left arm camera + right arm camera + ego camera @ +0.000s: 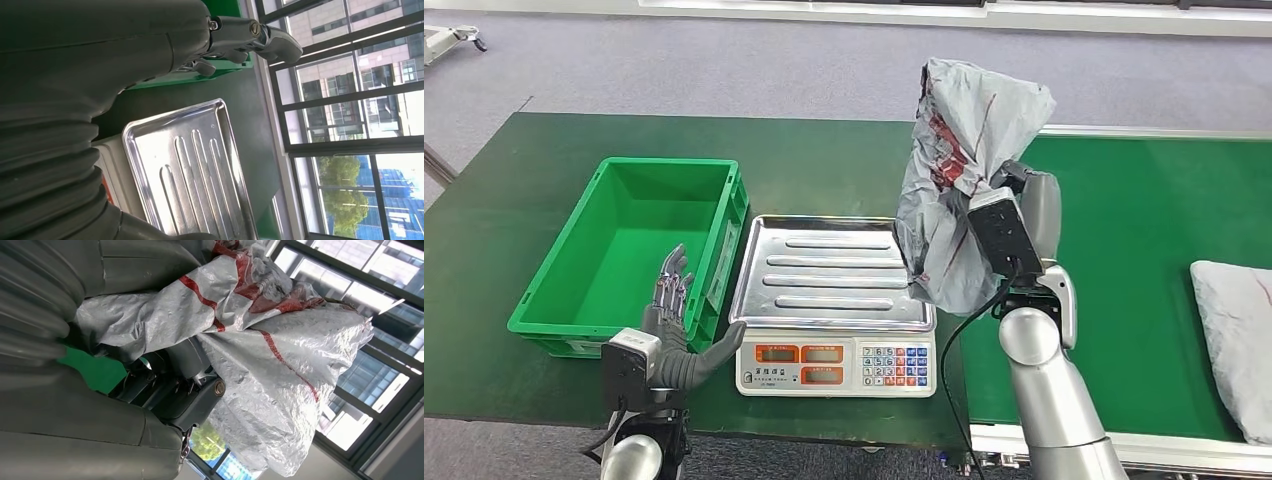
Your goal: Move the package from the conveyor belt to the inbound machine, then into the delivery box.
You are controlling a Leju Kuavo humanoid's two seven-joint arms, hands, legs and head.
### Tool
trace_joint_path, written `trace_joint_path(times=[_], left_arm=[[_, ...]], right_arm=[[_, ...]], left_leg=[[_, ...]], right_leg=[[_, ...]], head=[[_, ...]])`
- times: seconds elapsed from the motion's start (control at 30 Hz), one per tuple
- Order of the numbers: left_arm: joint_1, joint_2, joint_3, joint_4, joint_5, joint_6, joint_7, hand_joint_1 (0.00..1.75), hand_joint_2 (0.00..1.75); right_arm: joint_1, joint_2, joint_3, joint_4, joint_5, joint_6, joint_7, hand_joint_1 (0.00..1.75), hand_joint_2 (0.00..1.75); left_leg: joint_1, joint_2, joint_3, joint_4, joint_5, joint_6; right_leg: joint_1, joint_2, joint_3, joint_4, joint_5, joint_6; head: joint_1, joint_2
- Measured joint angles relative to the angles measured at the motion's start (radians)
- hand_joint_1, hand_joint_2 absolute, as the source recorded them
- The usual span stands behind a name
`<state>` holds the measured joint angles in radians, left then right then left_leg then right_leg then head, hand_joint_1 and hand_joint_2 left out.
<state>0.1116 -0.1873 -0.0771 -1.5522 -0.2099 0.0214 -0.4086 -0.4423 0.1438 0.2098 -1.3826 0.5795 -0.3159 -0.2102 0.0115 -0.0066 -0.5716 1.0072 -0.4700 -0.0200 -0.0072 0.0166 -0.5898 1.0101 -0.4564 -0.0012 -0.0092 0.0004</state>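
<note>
Two grey packages: one (959, 170) my right hand (165, 385) grips in the air at the scale's (834, 300) two o'clock, another (1236, 330) lying on the belt (1134, 250) at three o'clock. One green crate (624, 250) sits on the worktop (484, 220) at nine, with my left hand (674, 320) empty beside it, fingers spread.

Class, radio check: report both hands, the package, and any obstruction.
Right hand holds grey package aloft beside scale tray. Left hand open, empty, by green box. Tray bare; nothing blocking.
</note>
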Motion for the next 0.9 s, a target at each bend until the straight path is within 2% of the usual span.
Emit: trace_joint_path(times=[0.17, 0.37, 0.5, 0.53, 0.63, 0.67, 0.9], left_arm=[[-0.005, -0.001, 0.0, 0.0, 0.007, -0.001, 0.0, 0.0, 1.75], [-0.028, -0.007, 0.0, 0.001, 0.01, -0.012, 0.01, 0.0, 1.75], [-0.034, -0.008, 0.0, 0.005, 0.01, -0.021, 0.016, 0.0, 1.75], [-0.037, -0.009, 0.0, 0.008, 0.01, -0.023, 0.018, 0.0, 1.75], [-0.045, -0.011, 0.0, 0.018, 0.01, -0.025, 0.02, 0.0, 1.75], [-0.047, -0.012, 0.0, 0.022, 0.01, -0.025, 0.02, 0.0, 1.75], [-0.047, -0.019, 0.0, 0.034, 0.006, -0.038, 0.021, 0.0, 1.75]], right_arm=[[-0.008, 0.002, 0.031, 0.017, -0.023, 0.041, -0.007, 1.75, 1.75], [-0.02, 0.037, 0.175, 0.112, -0.127, 0.014, -0.035, 1.75, 1.75], [-0.003, 0.053, 0.235, 0.14, -0.184, 0.007, -0.031, 1.75, 1.75], [0.004, 0.054, 0.244, 0.143, -0.19, 0.005, -0.031, 1.51, 1.75], [0.02, 0.055, 0.257, 0.152, -0.197, -0.002, -0.027, 0.21, 1.75], [0.023, 0.055, 0.258, 0.154, -0.195, -0.002, -0.022, 0.0, 1.75], [0.046, 0.054, 0.257, 0.162, -0.181, -0.009, -0.017, 0.0, 1.75]], left_leg=[[0.0, 0.0, -0.001, 0.0, 0.0, 0.0], [0.001, 0.0, 0.0, 0.0, 0.001, -0.002], [0.001, -0.001, -0.001, 0.0, 0.001, -0.001], [0.001, -0.001, -0.001, 0.0, 0.001, -0.001], [0.001, -0.001, -0.001, 0.0, 0.001, -0.001], [0.001, -0.001, -0.001, 0.0, 0.001, -0.001], [0.001, -0.001, -0.001, 0.0, 0.001, -0.001]], right_leg=[[0.0, 0.0, 0.0, 0.0, 0.0, 0.0], [0.001, 0.0, 0.0, 0.0, 0.0, 0.0], [0.002, 0.0, -0.001, 0.0, 0.0, -0.001], [0.002, 0.0, -0.001, 0.0, 0.0, -0.001], [0.001, 0.0, -0.001, 0.0, 0.0, -0.001], [0.001, 0.0, -0.001, 0.0, 0.0, -0.001], [0.001, 0.0, -0.001, 0.0, 0.0, -0.001]], head=[[0.0, 0.0], [0.0, 0.0], [0.0, 0.0], [0.0, 0.0], [0.0, 0.0], [0.0, 0.0], [0.0, 0.0]])
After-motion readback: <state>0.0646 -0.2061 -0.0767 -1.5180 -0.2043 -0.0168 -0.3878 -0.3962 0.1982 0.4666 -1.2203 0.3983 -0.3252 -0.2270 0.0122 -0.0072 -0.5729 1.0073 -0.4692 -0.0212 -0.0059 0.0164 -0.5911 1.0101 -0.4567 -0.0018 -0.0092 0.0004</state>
